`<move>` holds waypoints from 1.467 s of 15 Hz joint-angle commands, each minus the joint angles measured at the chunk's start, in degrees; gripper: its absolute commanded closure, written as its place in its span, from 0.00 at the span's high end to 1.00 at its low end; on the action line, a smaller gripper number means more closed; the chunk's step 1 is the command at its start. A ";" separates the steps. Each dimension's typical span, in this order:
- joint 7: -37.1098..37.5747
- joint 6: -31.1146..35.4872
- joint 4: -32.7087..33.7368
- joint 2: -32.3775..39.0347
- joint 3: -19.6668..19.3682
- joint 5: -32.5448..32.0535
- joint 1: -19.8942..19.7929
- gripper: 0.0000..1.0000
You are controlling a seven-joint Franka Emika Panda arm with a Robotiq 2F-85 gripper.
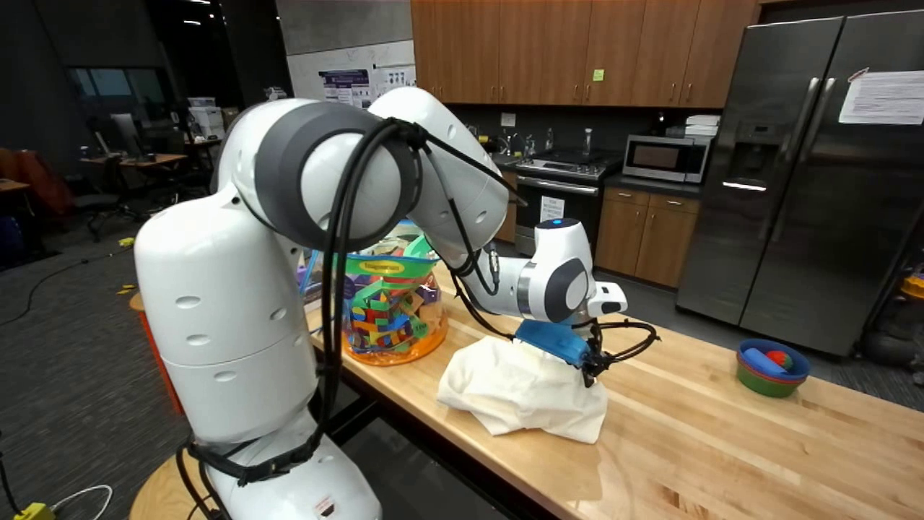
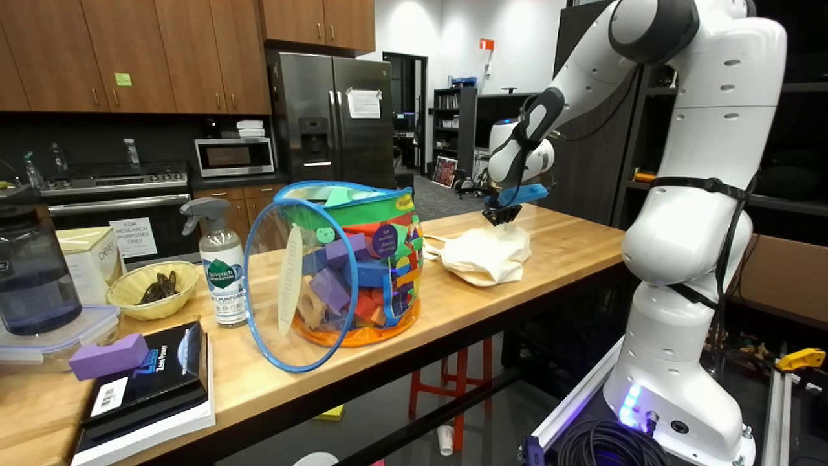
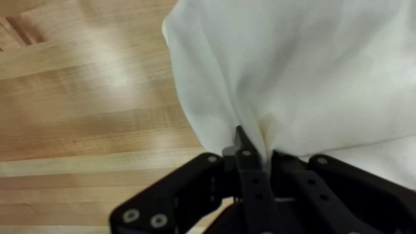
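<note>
- Lies as crumpled cream cloth [image 1: 516, 393], lengthwise from ten to four o'clock in an exterior view.
- Clamped there, at three o'clock, in nearly closed gripper [image 3: 261, 146].

Matt, wrinkled cloth [image 1: 520, 393], glossy wooden tabletop [image 1: 722, 426], shiny clear-plastic block bag [image 1: 404, 267], satin metal fridge [image 1: 844, 195].
</note>
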 commanded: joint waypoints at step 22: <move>-1.54 10.84 16.02 14.93 -9.34 0.00 -2.86 0.01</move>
